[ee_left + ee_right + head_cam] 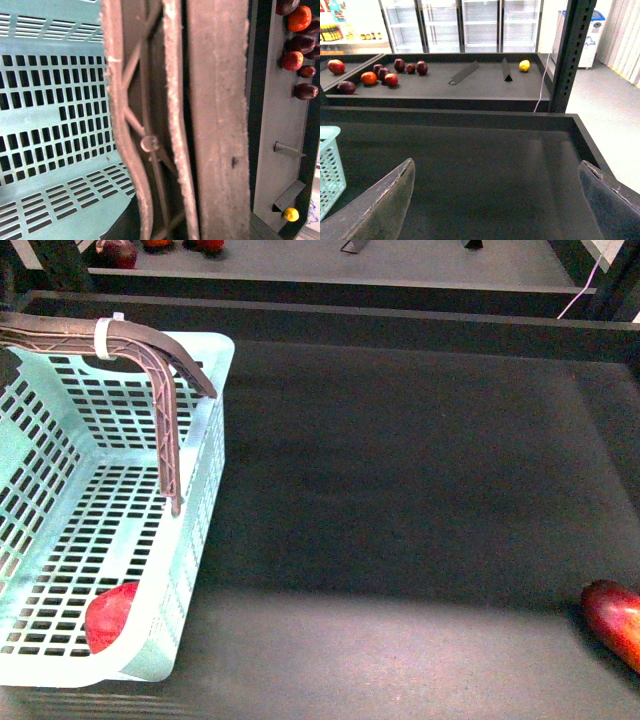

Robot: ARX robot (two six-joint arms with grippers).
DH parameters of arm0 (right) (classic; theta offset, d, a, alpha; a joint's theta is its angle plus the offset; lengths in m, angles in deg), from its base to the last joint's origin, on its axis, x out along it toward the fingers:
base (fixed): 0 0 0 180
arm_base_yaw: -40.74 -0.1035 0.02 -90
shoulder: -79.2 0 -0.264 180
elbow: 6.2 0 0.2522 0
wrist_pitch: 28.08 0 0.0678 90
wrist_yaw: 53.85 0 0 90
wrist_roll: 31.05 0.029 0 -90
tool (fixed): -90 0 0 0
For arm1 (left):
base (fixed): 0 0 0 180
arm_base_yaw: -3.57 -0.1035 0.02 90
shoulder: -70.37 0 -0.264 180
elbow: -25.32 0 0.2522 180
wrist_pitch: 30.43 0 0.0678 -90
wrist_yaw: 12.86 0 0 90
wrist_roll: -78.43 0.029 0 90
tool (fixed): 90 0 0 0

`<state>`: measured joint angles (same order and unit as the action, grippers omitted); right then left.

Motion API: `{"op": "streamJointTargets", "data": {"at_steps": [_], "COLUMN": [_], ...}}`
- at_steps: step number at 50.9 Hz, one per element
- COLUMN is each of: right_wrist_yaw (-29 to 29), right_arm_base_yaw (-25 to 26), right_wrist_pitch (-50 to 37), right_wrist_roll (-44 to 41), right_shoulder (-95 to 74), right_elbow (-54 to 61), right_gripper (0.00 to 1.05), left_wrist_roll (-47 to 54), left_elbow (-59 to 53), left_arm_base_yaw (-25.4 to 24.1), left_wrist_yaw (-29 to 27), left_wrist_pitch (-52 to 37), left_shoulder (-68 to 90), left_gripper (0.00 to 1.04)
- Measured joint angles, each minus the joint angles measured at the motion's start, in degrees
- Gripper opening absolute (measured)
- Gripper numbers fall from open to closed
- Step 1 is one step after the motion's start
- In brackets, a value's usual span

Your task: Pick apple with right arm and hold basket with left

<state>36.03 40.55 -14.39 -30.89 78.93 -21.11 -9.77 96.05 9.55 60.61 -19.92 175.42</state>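
The pale turquoise basket (90,530) stands at the left of the dark table; its two brown ribbed handles (165,390) are swung up together. A small round red apple (110,615) lies on the basket floor at its near corner. My left gripper (160,190) is shut on the brown handles (150,145), with the basket's slotted wall (50,100) beside it; this gripper is outside the front view. My right gripper (496,170) is open and empty above bare table, with a corner of the basket (330,160) off to one side. The apple is not in either wrist view.
A longer oval dark red fruit (615,620) lies at the table's near right edge. A raised rim (400,320) bounds the table at the back. Behind it, a shelf (470,87) holds several red fruits (370,77) and a yellow one (524,65). A dark post (572,55) stands at the far right.
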Motion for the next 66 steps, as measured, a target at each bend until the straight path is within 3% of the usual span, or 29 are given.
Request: {"op": "streamJointTargets", "data": {"at_steps": [6,12,20,26,30,48,52,55,57,61,66], "right_wrist_yaw": [0.0,0.0,0.0,0.0,0.0,0.0,0.0,0.0,0.0,0.0,0.0], "right_arm_base_yaw": [0.0,0.0,0.0,0.0,0.0,0.0,0.0,0.0,0.0,0.0,0.0], "right_wrist_pitch": [0.0,0.0,0.0,0.0,0.0,0.0,0.0,0.0,0.0,0.0,0.0], "right_wrist_roll": [0.0,0.0,0.0,0.0,0.0,0.0,0.0,0.0,0.0,0.0,0.0], "right_shoulder": [0.0,0.0,0.0,0.0,0.0,0.0,0.0,0.0,0.0,0.0,0.0], "right_elbow": [0.0,0.0,0.0,0.0,0.0,0.0,0.0,0.0,0.0,0.0,0.0], "right_gripper": [0.96,0.96,0.96,0.96,0.96,0.96,0.96,0.96,0.96,0.96,0.96], "left_wrist_roll": [-0.2,-0.1,0.5,0.5,0.5,-0.1,19.5,41.5,55.1,73.7,81.3], "left_elbow": [0.3,0.3,0.3,-2.1,-4.4,-8.2,-17.7,-27.5,-31.6,-35.5,-39.1], "left_arm_base_yaw": [0.0,0.0,0.4,1.5,1.8,3.7,2.6,1.7,1.1,0.0,-0.7], "left_wrist_yaw": [0.0,0.5,0.1,-0.5,-0.7,-1.1,7.0,9.6,10.0,10.6,11.5], "left_wrist_pitch": [0.6,0.6,2.4,5.5,7.6,13.6,-10.3,-30.4,-38.6,-44.3,-44.8], "left_shoulder": [0.1,0.1,-2.1,-9.3,-13.9,-27.9,-28.6,-30.4,-32.4,-36.4,-39.5], "left_gripper": [0.16,0.32,0.61,0.89,1.0,0.98,0.84,0.7,0.61,0.45,0.29]}}
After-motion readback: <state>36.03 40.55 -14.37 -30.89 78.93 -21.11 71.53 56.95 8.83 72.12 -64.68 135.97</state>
